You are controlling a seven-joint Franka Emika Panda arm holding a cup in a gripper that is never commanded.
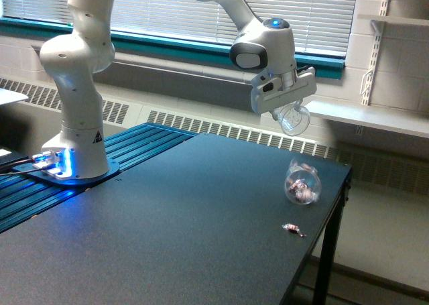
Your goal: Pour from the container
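1. Gripper (289, 110) of the white Franka arm hangs above the far right part of the dark table (167, 231), its fingers clamped around the container (293, 119).
2. That container is a small clear plastic cup, tipped well over on its side in the air, its round rim turned toward the exterior view's right and slightly down. It looks empty, though its see-through wall makes that hard to confirm.
3. Below the gripper and a little toward the exterior view's right, a second clear cup (302, 181) lies tipped over on the table near the right edge, not upright. Small pinkish and pale pieces show inside it.
4. One small wrapped piece (292, 229), pinkish with dark ends, lies loose on the tabletop nearer the camera than the fallen cup, apart from it and close to the right edge.
5. The held container and the fallen cup are apart, with open air between them.
6. The arm's base (70, 164) stands at the table's far left corner on a blue ribbed plate (134, 144), with a blue light glowing at its foot.
7. Behind the table run a window with closed blinds (174, 10) and a long vent grille (221, 127) along the wall.
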